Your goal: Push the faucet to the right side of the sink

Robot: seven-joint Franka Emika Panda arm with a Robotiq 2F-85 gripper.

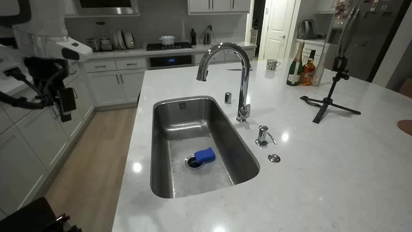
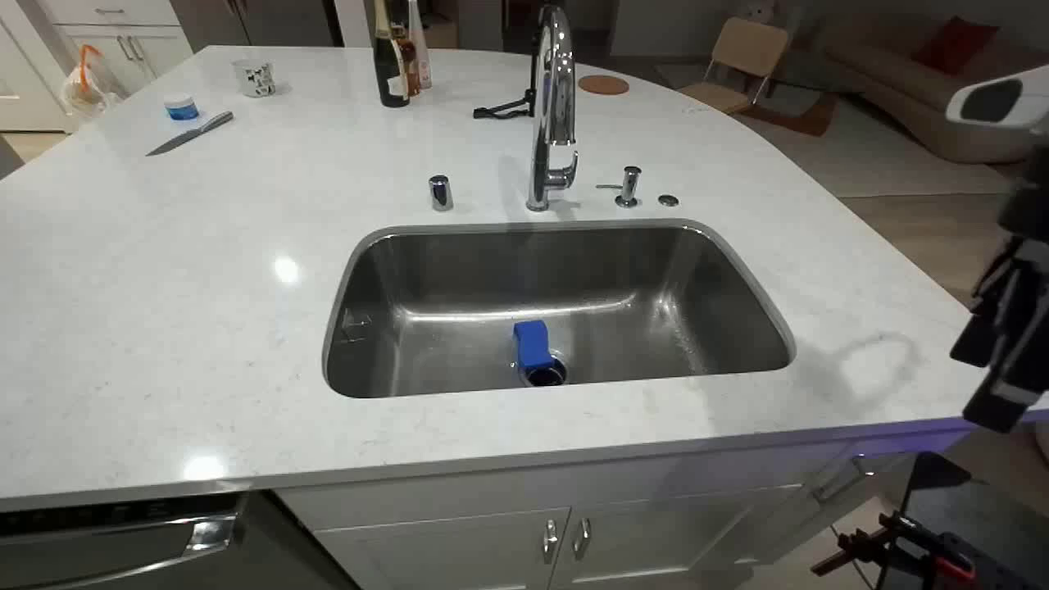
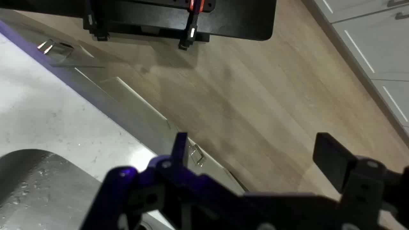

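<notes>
The chrome gooseneck faucet [image 1: 244, 83] stands upright on the white counter behind the long edge of the sink. In an exterior view the faucet [image 2: 556, 98] stands near the middle of that edge, its spout arching forward toward the basin. The steel sink [image 1: 222, 125] also shows in an exterior view [image 2: 492, 262], and its wet corner shows in the wrist view [image 3: 48, 198]. My gripper [image 3: 252, 135] is open, with nothing between its fingers, over the floor beside the counter edge. It is well apart from the faucet in both exterior views [image 1: 66, 109] [image 2: 983, 381]. The faucet is out of the wrist view.
A blue sponge-like object [image 1: 205, 155] lies by the drain. A soap dispenser [image 1: 262, 135] and chrome cap [image 1: 228, 97] flank the faucet. A black tripod [image 1: 327, 101], bottles [image 1: 308, 72], mug [image 1: 272, 64] and knife [image 2: 190, 133] are on the counter. A black platform [image 3: 236, 19] stands below.
</notes>
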